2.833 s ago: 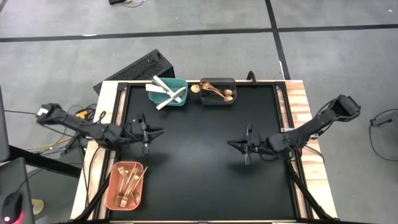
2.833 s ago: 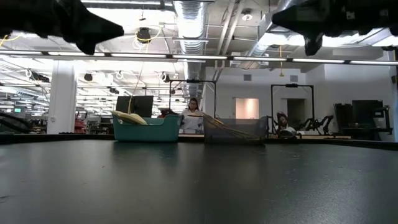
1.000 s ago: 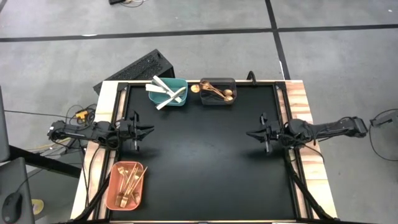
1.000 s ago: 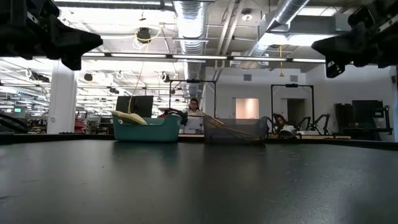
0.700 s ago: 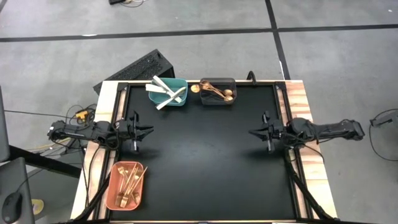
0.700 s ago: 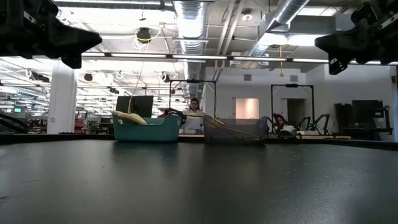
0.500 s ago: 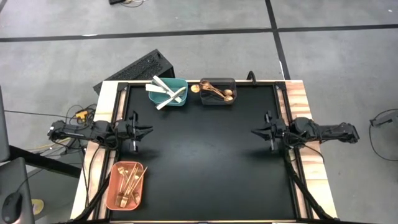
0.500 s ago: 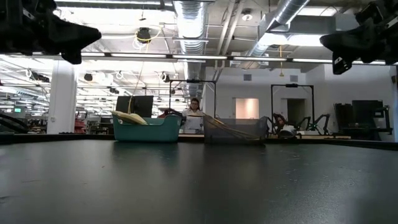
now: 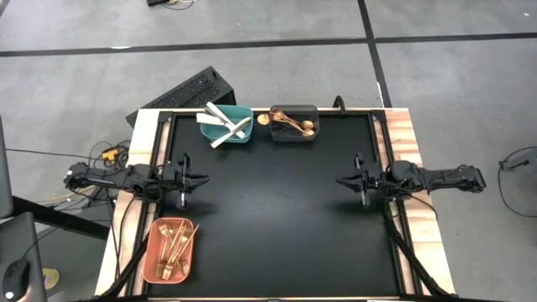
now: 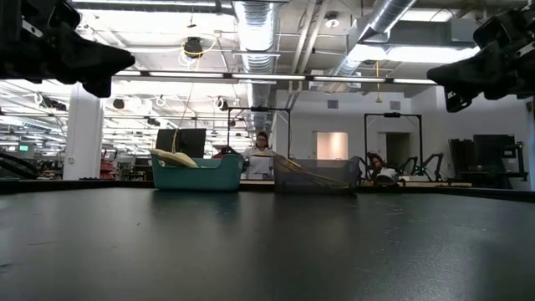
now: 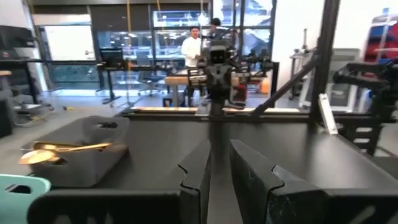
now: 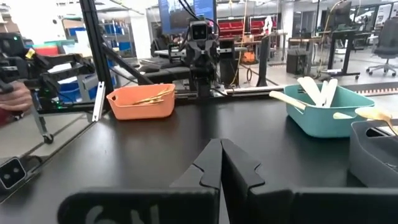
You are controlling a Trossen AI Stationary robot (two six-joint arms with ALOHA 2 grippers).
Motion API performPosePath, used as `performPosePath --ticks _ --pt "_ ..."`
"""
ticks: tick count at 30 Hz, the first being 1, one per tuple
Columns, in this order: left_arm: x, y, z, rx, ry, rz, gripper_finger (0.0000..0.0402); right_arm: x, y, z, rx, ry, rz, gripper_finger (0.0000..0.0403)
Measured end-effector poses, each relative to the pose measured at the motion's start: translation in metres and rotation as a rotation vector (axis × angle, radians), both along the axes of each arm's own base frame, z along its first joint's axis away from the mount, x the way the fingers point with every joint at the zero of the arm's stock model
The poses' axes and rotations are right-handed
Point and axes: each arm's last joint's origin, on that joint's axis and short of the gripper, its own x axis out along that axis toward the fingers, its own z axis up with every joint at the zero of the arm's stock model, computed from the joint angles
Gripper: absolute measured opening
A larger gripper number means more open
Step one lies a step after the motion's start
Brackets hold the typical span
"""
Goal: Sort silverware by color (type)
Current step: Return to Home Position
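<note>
Salmon bin (image 9: 148, 252): at the table's (image 9: 268, 226) front left corner. It holds the gold forks (image 9: 172, 247) in a loose heap.
Left gripper (image 11: 219, 155): level over the table's left edge, about halfway back, pointing inward. Its fingers (image 11: 196, 177) are narrowly parted, with a thin slit between them. The forks lie nearer the front, well apart from it.
Right gripper (image 12: 221, 152): over the right edge at the same depth, facing the left one across the bare mat, fingers pressed together. All the silverware lies well apart from it.
Teal bin (image 9: 239, 113): at the far edge, left of centre, beyond the left gripper. White knives (image 9: 225, 126) lie crossed in it, some poking over the rim.
Dark grey bin (image 9: 294, 138): just beside the teal one on its right, with a small gap between them. It holds the gold spoons (image 9: 289, 122).
Large black box: on the floor behind the far left corner, lying at an angle.
Person (image 10: 262, 150): standing far off in the room.
</note>
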Motion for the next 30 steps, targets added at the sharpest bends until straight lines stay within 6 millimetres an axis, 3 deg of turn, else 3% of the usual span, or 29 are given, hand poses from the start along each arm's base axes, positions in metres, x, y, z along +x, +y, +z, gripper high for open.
performPosePath --ticks 12,20,30 --pt "0.0001 -0.0003 -0.0003 -0.025 -0.003 -0.012 0.005 0.0029 0.0003 -0.0045 -0.003 0.053 0.001 0.0027" --pt "0.0001 -0.0004 -0.0005 -0.283 -0.023 -0.029 0.005 0.0029 0.0003 -0.0047 -0.003 0.053 0.001 0.0027" --pt "0.0001 -0.0003 -0.0007 -0.261 -0.021 -0.024 0.005 0.003 0.0003 -0.0048 -0.003 0.053 0.001 0.0028"
